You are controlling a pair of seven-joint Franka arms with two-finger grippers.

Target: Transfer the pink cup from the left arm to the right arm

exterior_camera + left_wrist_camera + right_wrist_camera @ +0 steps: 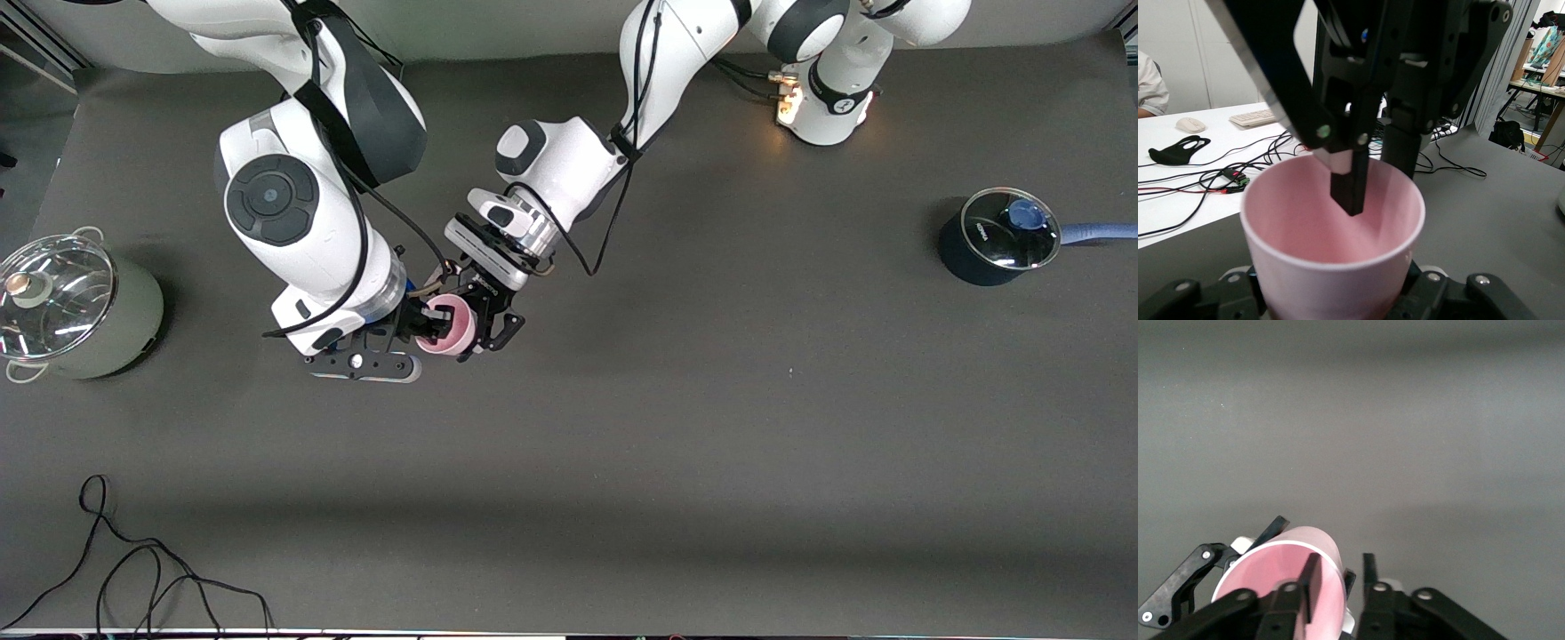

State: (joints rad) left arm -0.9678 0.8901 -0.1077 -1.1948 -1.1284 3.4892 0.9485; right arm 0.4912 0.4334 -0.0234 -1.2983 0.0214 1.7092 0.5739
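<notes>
the pink cup [447, 325] hangs over the counter [711, 427], pinched by the left gripper [476, 331]. the right gripper [425, 325] straddles its rim, one finger inside, not clearly clamped yet. closing and release remain.

Smooth matt plastic pink cup [1331, 233], glass-lidded saucepan [996, 238]

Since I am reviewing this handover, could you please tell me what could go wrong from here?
1. The right gripper straddles only the rim wall of the small pale-pink plastic cup, one finger inside, not yet closed; if the left gripper releases early, the cup may drop to the table.
2. A one-wall pinch could let it tilt or slip.
</notes>
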